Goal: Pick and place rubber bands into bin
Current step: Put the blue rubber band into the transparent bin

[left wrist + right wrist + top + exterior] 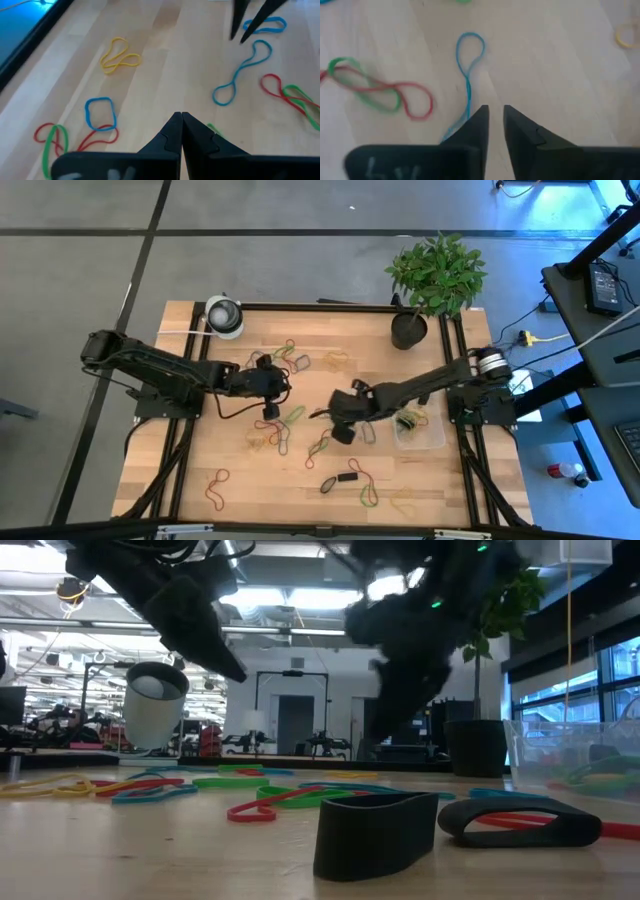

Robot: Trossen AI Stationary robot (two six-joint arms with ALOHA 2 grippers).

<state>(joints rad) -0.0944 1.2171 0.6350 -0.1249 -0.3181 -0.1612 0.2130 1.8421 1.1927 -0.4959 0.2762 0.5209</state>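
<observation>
Many coloured rubber bands (285, 430) lie flat and scattered over the wooden table. The clear bin (424, 434) stands by the table's right edge with a few bands inside. My left gripper (270, 410) hovers left of centre with its fingers shut (181, 117) and nothing between them. My right gripper (341, 430) hovers near the centre, left of the bin, narrowly open (495, 110). It is above a blue band (470, 57) that runs beside one finger. That blue band (242, 70) also shows in the left wrist view. A red band and a green band lie twisted together (375, 92).
A black plant pot (408, 330) stands at the far right corner and a white-and-grey roll (224, 316) at the far left. Two wide dark bands (375, 830) (520, 822) sit near the near edge. A yellow band (119, 55) lies apart on bare wood.
</observation>
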